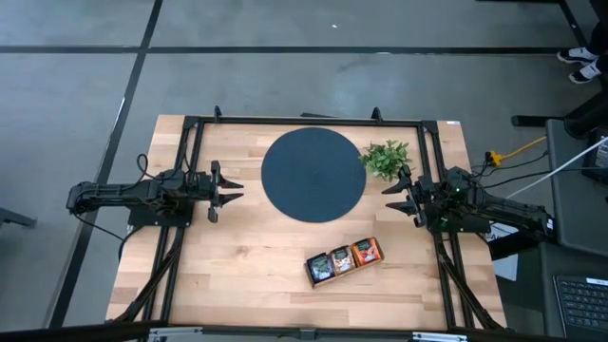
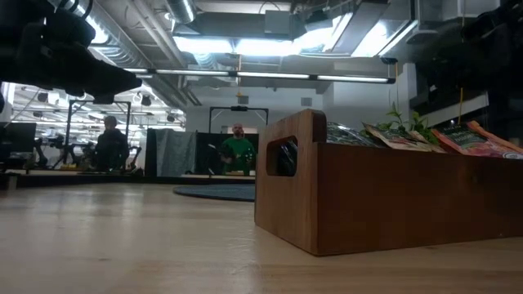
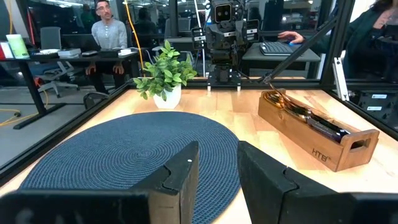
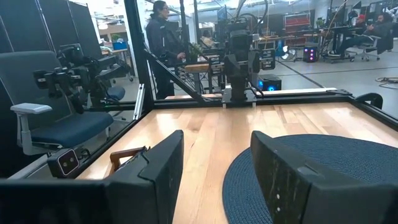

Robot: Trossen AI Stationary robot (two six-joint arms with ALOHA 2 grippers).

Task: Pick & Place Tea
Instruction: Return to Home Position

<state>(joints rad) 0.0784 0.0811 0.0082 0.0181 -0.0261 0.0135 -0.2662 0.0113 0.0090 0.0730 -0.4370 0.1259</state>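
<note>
**Homing step, tea bags looking all sorted**

Left claw point(image 1: 228, 193) is hovering released at mid-left, right claw point(image 1: 391, 197) released at mid-right. Tea bags point(image 1: 343, 258) are sitting in the wooden tray point(image 1: 310, 271), lower centre of the surface point(image 1: 237, 271). Next move is probably calling only for parking the arms.

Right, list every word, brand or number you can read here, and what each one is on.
"HTB": on the outer side wall of the wooden tray, in the left wrist view.
Tea sachets: they carry printed labels, but these are too small to read in any view.
Nothing else is legible.
</note>
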